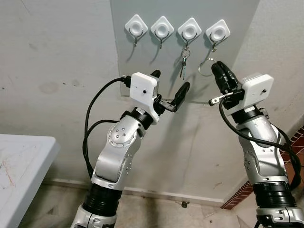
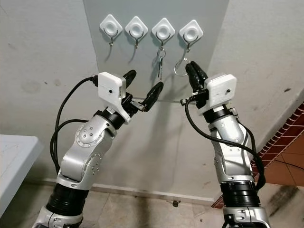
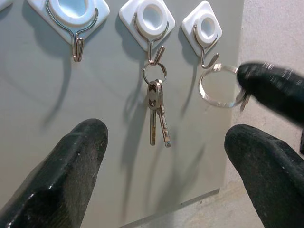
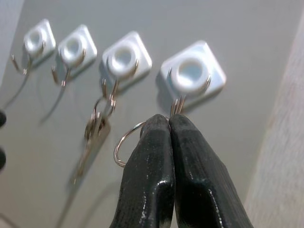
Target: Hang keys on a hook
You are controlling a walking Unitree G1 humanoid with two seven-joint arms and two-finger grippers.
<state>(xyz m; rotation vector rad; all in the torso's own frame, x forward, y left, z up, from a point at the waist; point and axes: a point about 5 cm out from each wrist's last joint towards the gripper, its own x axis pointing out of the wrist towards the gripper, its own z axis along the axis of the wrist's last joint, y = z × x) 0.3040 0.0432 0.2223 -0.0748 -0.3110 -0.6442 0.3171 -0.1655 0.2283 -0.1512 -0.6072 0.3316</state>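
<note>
Nearest, the right claw (image 1: 219, 68) is pinched closed on a wire key ring (image 1: 205, 67), raised before a grey wall panel (image 1: 142, 71). That ring hangs just below and beside the rightmost hook (image 1: 214, 46), near the panel's right edge; its opening faces the panel, so the hook tip lies slightly up and ahead, the relation on which the likely next lift-and-drop turns. Beside it, the left claw (image 1: 172, 90) stands wide and empty, lower, below the third hook (image 1: 186, 43), which already carries two keys (image 1: 183, 65). Farther left, two hooks (image 1: 134, 40) stand bare.
</note>
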